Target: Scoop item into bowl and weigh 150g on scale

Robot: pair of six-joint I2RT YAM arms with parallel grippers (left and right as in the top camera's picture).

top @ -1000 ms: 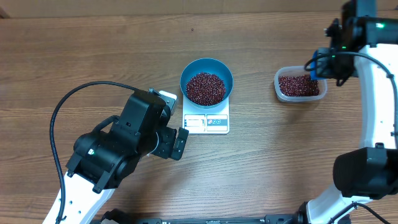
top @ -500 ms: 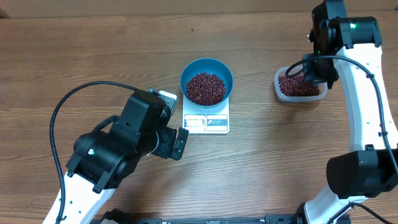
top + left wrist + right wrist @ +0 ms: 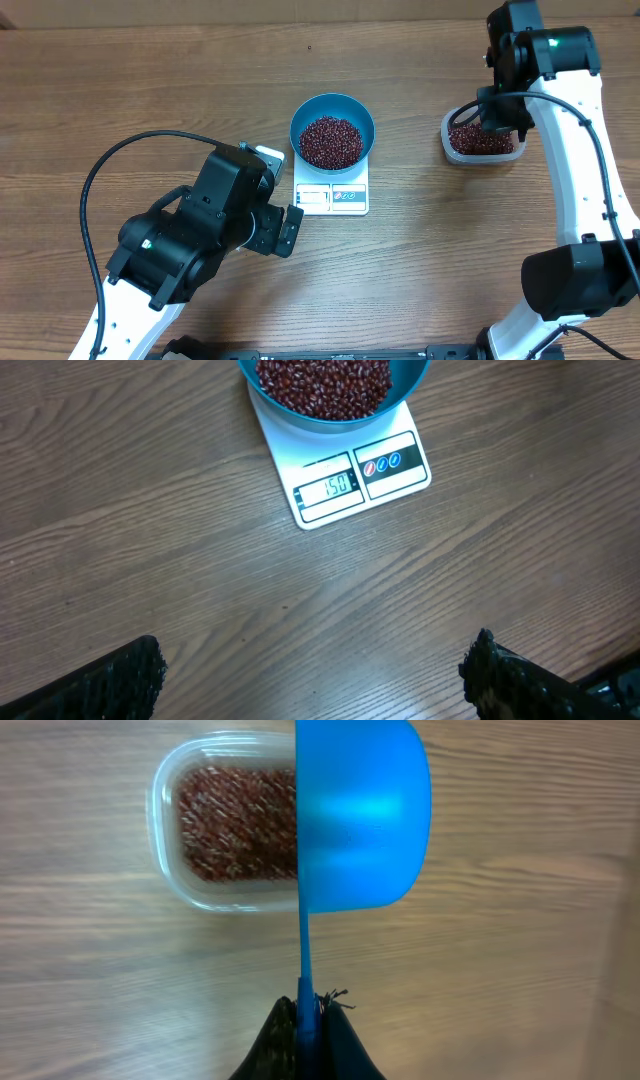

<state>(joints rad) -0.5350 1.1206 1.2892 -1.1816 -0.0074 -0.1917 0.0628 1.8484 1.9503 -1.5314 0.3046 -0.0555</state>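
My scoop [image 3: 362,815] is bright blue. The beans [image 3: 331,141] are dark red-brown, a speckled mass, in a teal-blue bowl [image 3: 368,120]. The scale [image 3: 330,198] is white, with red and blue buttons [image 3: 372,465]. The tub [image 3: 160,800] is clear, and the table [image 3: 450,250] is brown wood grain.

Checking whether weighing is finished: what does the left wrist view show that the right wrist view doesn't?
Only left wrist: the scale, display reading 150, under the bowl of beans; the open left fingers at the bottom corners. Only right wrist: the blue scoop, its handle pinched in the shut right fingers, partly covering the clear tub of beans. Both: beans and the wooden table.
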